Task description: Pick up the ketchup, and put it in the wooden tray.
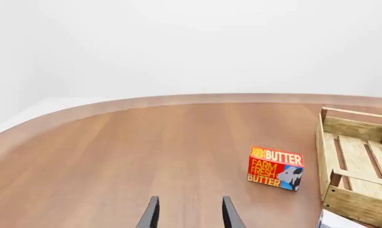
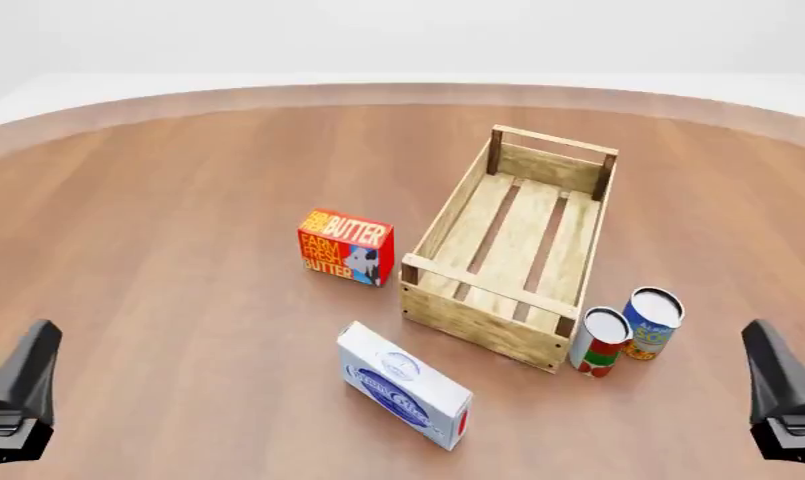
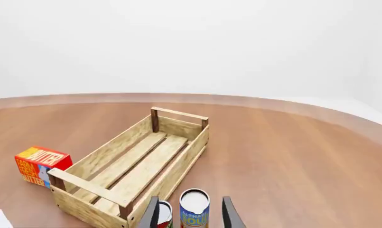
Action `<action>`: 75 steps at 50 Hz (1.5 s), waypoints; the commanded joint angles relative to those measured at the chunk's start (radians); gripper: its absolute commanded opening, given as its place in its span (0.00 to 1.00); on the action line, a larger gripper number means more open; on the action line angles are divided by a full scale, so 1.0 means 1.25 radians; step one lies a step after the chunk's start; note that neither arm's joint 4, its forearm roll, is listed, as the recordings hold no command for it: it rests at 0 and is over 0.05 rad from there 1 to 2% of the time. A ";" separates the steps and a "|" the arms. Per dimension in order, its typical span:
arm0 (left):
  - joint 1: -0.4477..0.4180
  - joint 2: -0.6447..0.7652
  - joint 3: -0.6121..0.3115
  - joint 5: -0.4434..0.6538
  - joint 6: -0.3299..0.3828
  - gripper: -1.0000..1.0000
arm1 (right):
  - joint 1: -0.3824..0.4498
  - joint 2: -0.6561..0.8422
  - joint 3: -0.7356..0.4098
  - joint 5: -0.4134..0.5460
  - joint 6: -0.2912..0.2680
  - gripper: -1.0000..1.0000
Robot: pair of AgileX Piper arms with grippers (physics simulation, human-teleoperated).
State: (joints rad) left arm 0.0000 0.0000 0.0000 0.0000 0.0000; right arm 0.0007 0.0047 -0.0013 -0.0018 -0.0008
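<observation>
A brown wood-grain surface [image 2: 175, 200] with a curved far edge stands before plain white walls. The large rectangular light-wood tray [image 2: 436, 230], slatted, with dark corner posts, lies empty right of centre, angled away. The left hand [image 1: 187, 216] hovers low near the surface's near left corner, the right hand [image 3: 189, 216] near its right; each shows two dark fingers spread apart, holding nothing. The tray lies ahead of the right hand, across from the left. A red butter box [image 2: 346, 247] stands just left of the tray; a white carton [image 2: 405, 385] lies before it; a red-and-white can [image 2: 600, 341] and a blue-and-yellow can [image 2: 652, 323] stand at its near right corner. No ketchup bottle shows in any view.
</observation>
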 commanded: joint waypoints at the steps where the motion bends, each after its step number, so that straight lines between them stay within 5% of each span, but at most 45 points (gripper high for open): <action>1: 0.000 0.000 0.000 0.000 0.000 1.00 | 0.005 0.005 -0.001 -0.002 -0.004 1.00; 12: 0.000 0.000 0.000 0.000 0.000 1.00 | 0.018 0.071 -0.002 -0.046 0.009 1.00; 17: 0.000 0.000 0.000 0.000 0.000 1.00 | 0.078 0.125 -0.008 -0.048 -0.058 1.00; 20: 0.000 0.000 0.000 0.000 0.000 1.00 | 0.115 0.149 -0.019 -0.041 -0.035 1.00; 29: 0.000 0.000 0.000 0.000 0.000 1.00 | 0.207 0.357 -0.013 -0.194 -0.065 1.00; 33: 0.000 0.000 0.000 0.000 0.000 1.00 | 0.223 0.374 -0.031 -0.187 -0.066 1.00; 45: 0.000 0.000 0.000 0.000 0.000 1.00 | 0.359 0.563 -0.144 -0.197 -0.112 1.00; 50: 0.000 0.000 0.000 0.000 0.000 1.00 | 0.407 0.648 -0.201 -0.203 -0.081 1.00; 75: 0.000 0.000 0.000 0.000 0.000 1.00 | 0.632 0.886 -0.453 -0.175 -0.063 1.00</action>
State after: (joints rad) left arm 0.0000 0.0000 0.0000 0.0000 0.0000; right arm 0.6814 1.0092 -0.4656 -0.2211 -0.0842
